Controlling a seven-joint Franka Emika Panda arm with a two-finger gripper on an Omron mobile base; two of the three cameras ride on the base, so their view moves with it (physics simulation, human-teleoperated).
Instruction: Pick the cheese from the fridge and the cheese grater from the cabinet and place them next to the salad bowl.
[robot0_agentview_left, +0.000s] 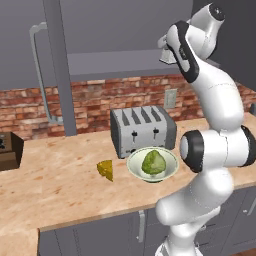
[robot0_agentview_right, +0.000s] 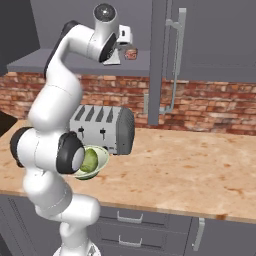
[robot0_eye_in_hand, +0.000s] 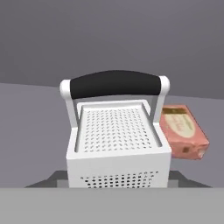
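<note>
Cheese grater (robot0_eye_in_hand: 117, 144), silver perforated metal box with black loop handle, on grey cabinet shelf (robot0_eye_in_hand: 30, 131) beside pink carton (robot0_eye_in_hand: 183, 131). Gripper (robot0_agentview_right: 126, 45) state unclear. Yellow cheese wedge (robot0_agentview_left: 106, 169) on tan table (robot0_agentview_left: 55, 180) near pale salad bowl (robot0_agentview_left: 151, 165); red brick wall (robot0_agentview_left: 95, 102) behind.

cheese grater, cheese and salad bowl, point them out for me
cheese grater (robot0_eye_in_hand: 114, 131): hand view, on its perforated front face
cheese (robot0_agentview_left: 105, 169): left base view, on the wedge's yellow side
salad bowl (robot0_agentview_left: 134, 163): left base view, on its pale left rim
</note>
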